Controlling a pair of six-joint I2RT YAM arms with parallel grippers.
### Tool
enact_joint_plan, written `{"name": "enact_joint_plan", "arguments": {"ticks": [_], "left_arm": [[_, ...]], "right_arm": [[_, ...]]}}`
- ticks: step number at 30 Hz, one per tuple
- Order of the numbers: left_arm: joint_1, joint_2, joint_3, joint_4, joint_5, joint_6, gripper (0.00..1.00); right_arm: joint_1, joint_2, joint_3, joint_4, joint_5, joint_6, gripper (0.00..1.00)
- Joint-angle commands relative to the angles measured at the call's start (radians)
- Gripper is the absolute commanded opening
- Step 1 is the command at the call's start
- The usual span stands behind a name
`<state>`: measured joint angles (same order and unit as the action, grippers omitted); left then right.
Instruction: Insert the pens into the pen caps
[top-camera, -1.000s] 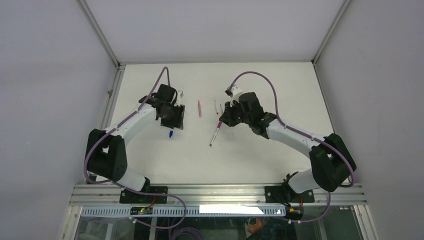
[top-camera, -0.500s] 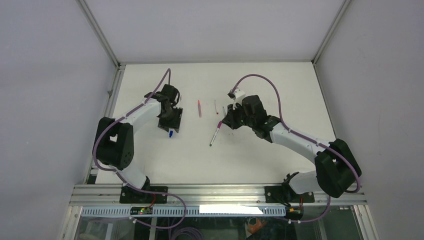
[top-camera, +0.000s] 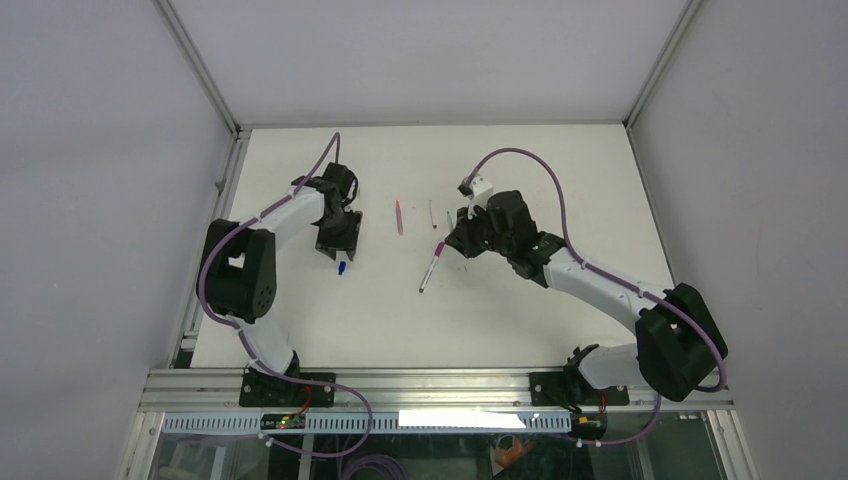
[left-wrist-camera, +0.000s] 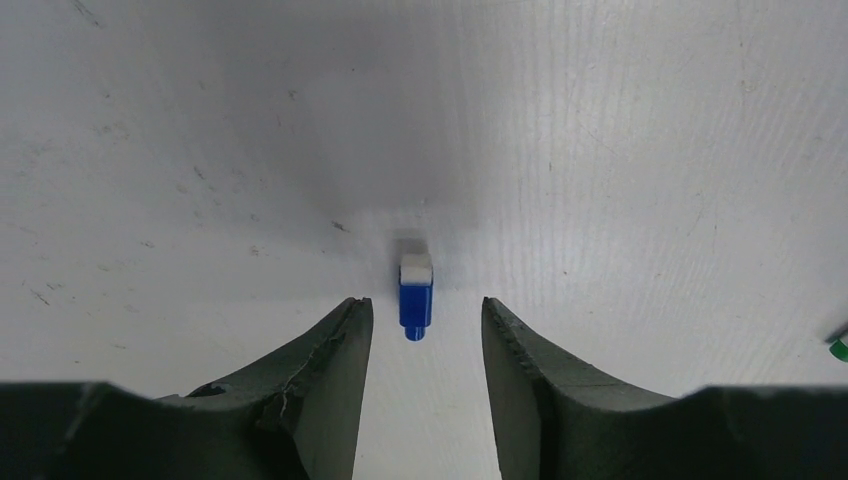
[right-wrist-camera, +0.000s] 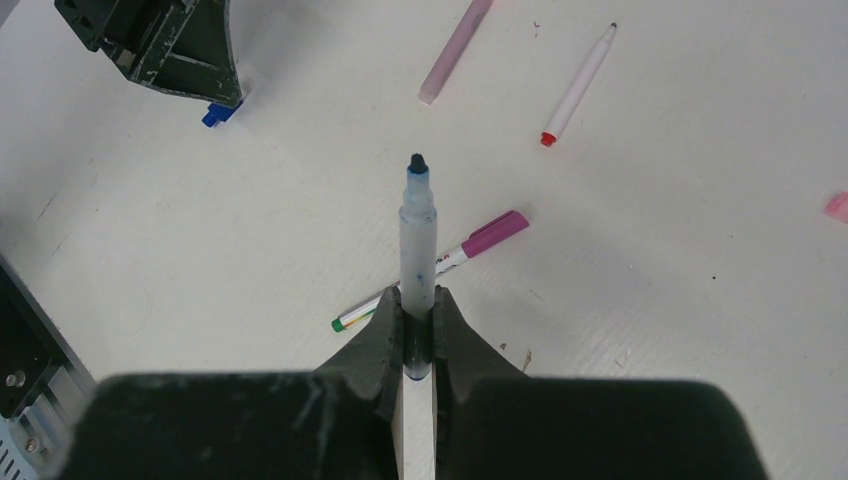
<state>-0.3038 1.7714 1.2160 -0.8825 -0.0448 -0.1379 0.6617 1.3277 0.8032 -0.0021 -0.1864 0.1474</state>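
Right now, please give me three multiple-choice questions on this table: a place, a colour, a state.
1. Where is the blue cap? A on a pen; B on the table by the left gripper; C held in the air.
2. Cap colour on the capped pen? A magenta; B yellow; C black.
3. The right gripper is: A open; B shut, empty; C shut on a pen.
Answers: B, it lies alone between open fingers; A, seen from the right wrist; C, it clamps the barrel.
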Motion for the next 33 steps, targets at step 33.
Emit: {"name": "enact_joint_plan", "arguments": {"ticks": [33], "left_arm": [[0.032, 0.116, -0.013, -0.004, 0.036, 0.046, 0.12]], "right_arm": [[-0.011, -0.054, -0.028, 0.057, 0.001, -0.007, 0.00]]}}
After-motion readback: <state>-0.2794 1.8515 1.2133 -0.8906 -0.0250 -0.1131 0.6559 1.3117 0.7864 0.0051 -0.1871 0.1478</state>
